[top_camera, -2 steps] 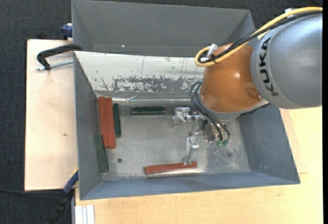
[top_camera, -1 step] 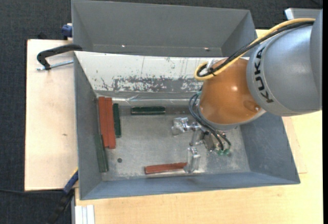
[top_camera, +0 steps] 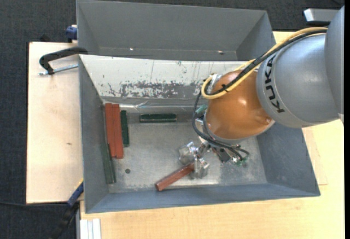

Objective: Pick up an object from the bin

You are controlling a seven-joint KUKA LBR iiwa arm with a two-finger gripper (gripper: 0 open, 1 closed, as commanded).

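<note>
- Red-brown stick [top_camera: 174, 177] lies flat on the floor of the bin [top_camera: 164, 30]. One end is right at the gripper [top_camera: 195, 159], and the rest slants away from it toward the near wall.
- Gripper is down at floor level, under the arm's orange cover [top_camera: 235, 115]. Cannot tell how wide it stands or whether it has the stick: metal and stick end overlap from where I stand.
- Risk: contact is at the extreme end of the stick. Lifted from there, the long free part would probably droop, twist and slip out.
- Risk: the free end lies close to the near wall, so a drag or tilt could jam it at the wall's foot.
- Risk: closing beside the stick rather than round it would shove it off, and the arm would come up with nothing.
- Wrong pick looks unlikely. The dark green stick [top_camera: 157, 118] lies apart behind the gripper, and the red block [top_camera: 114, 129] is well apart on the left side.
</note>
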